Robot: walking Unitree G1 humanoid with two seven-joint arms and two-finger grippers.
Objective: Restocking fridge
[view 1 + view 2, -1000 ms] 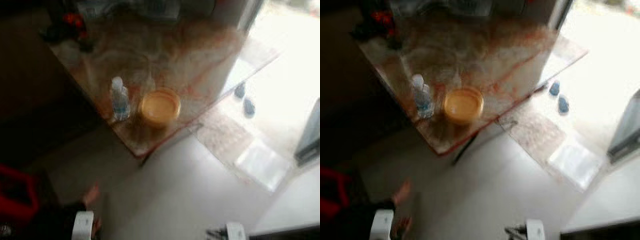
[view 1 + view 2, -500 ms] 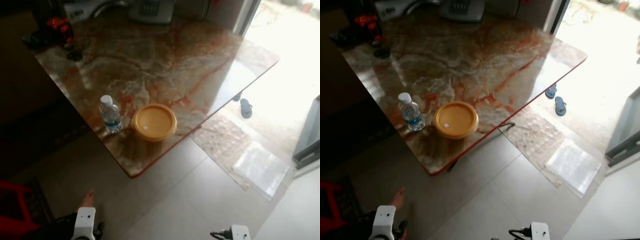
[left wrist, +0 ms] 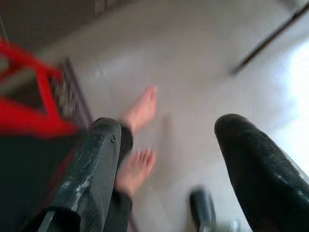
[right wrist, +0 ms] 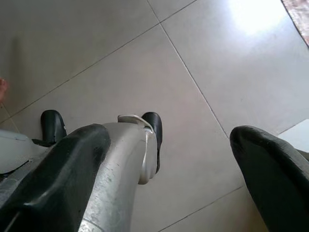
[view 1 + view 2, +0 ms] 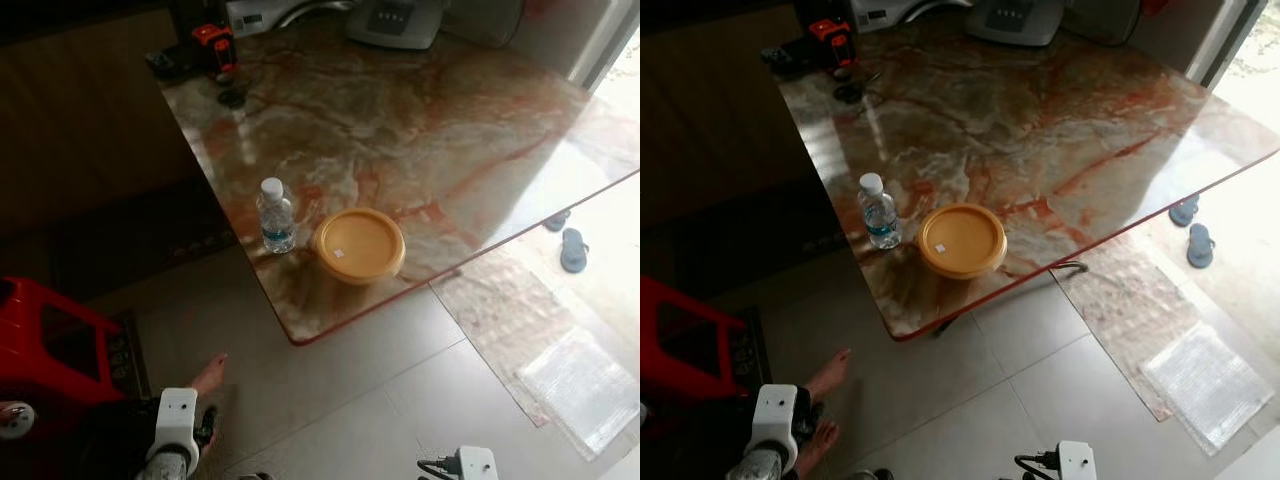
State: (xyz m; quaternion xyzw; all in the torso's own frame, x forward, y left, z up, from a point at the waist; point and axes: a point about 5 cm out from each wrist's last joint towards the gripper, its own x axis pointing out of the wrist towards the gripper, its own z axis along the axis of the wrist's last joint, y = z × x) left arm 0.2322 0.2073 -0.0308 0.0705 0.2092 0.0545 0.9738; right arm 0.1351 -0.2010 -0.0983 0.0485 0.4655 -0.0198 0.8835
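A clear water bottle [image 5: 276,215] with a white cap stands upright near the close corner of the marble table [image 5: 420,120]. Right beside it sits a round yellow lidded container [image 5: 359,246]. Both arms hang low, well short of the table: the left wrist [image 5: 175,430] at the bottom left, the right wrist [image 5: 470,465] at the bottom right. In the left wrist view my left gripper [image 3: 169,125] is open over the floor with nothing between its fingers. My right gripper [image 4: 169,133] is open too, above the tiles and my own silver leg.
A person's bare feet [image 5: 825,375] stand on the tiles close to my left arm. A red stool [image 5: 50,340] is at the left. Blue slippers [image 5: 572,248] and a mat [image 5: 580,375] lie to the right. An orange tool [image 5: 212,45] and a grey appliance [image 5: 392,20] sit at the table's far side.
The camera has swung and steadied, so the table now sits more to the right and the blur is gone. Bottle and container keep their places on the table.
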